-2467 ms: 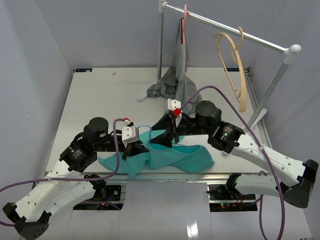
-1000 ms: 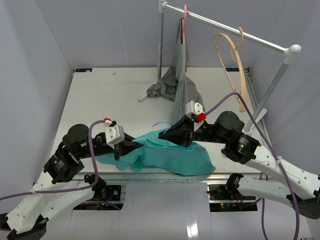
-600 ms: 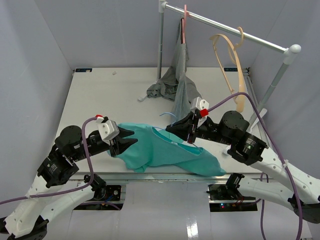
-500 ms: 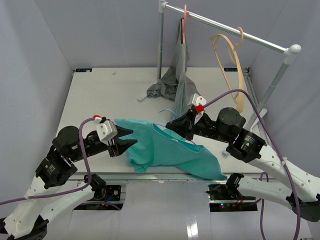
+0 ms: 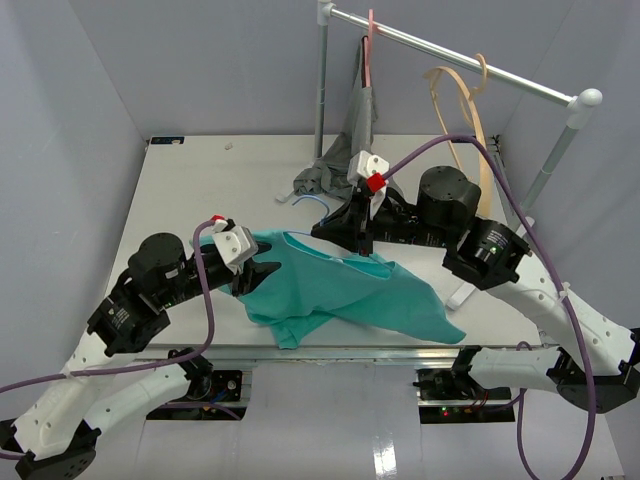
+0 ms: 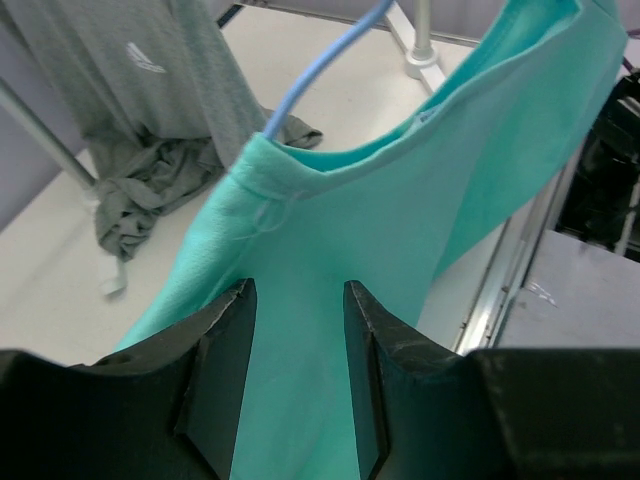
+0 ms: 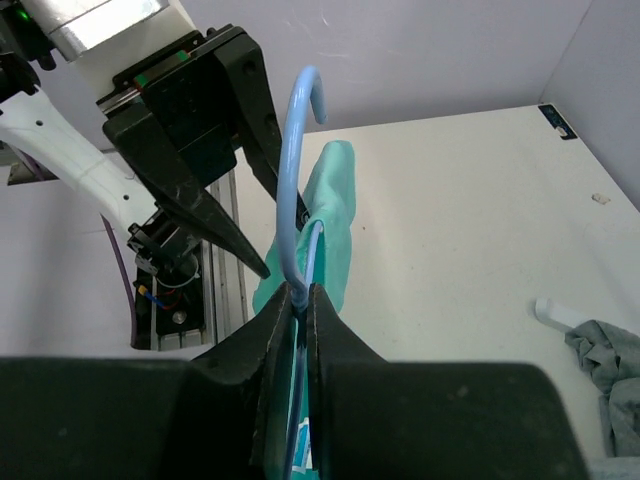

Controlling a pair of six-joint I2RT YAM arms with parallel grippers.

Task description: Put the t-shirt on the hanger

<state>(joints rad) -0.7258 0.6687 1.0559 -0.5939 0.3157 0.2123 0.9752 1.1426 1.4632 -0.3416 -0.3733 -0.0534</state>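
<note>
- Since half a second ago, my right gripper [image 7: 300, 300] has lifted rearward, clenched on the hanger [image 7: 291, 170] at its neck.
- The t-shirt [image 5: 340, 295] hangs from it, trailing onto the table [image 5: 200, 190].
- My left gripper [image 6: 297, 290] is released beside the t-shirt's left edge.

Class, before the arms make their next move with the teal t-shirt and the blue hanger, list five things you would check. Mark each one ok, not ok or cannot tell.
1. Right gripper shut on hanger: ok, its fingers pinch the wire below the hook.
2. Hook clear of t-shirt: ok, it sticks out through the collar.
3. Left gripper holding cloth: not ok, jaws stand apart.
4. Both shoulders seated on hanger: cannot tell, the frame is hidden under cloth.
5. Free space on rail: ok, a bare stretch shows.
</note>
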